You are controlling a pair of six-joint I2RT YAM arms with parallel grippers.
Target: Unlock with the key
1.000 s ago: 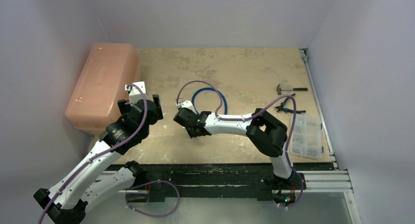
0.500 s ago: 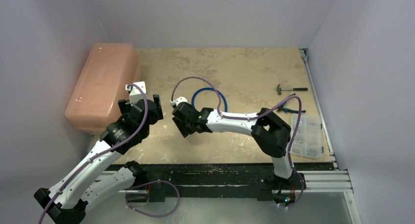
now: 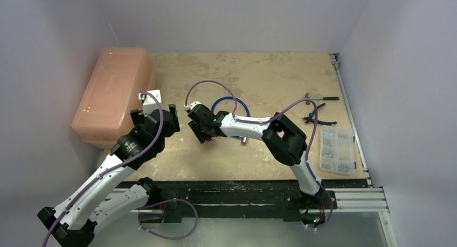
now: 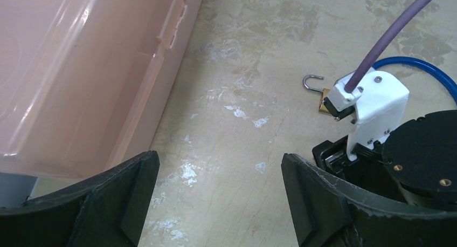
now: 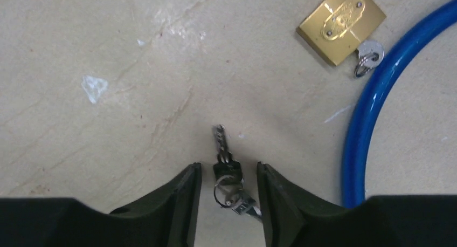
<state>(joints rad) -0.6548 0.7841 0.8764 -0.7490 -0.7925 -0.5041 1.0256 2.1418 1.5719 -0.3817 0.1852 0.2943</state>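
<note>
A brass padlock (image 5: 341, 25) lies on the table with a silver key and ring (image 5: 369, 54) at its lower end. In the left wrist view its shackle (image 4: 312, 82) stands swung open. A second key (image 5: 221, 144), with a black head and a ring, lies flat on the table between the fingers of my right gripper (image 5: 228, 167). That gripper is open, with a gap on each side of the key. My left gripper (image 4: 220, 158) hangs wide open over bare table, left of the right wrist (image 4: 377, 101). In the top view the right gripper (image 3: 200, 132) hides the padlock.
A pink plastic box (image 3: 113, 93) fills the left side, close to my left gripper (image 3: 154, 113). A blue cable loop (image 3: 230, 109) lies just right of the padlock. A hammer (image 3: 318, 98), pliers (image 3: 318, 117) and a clear parts organiser (image 3: 337, 149) sit at the right edge.
My right gripper has gone from shut to open and shifted left and farther from the bases. The left arm has not moved.
</note>
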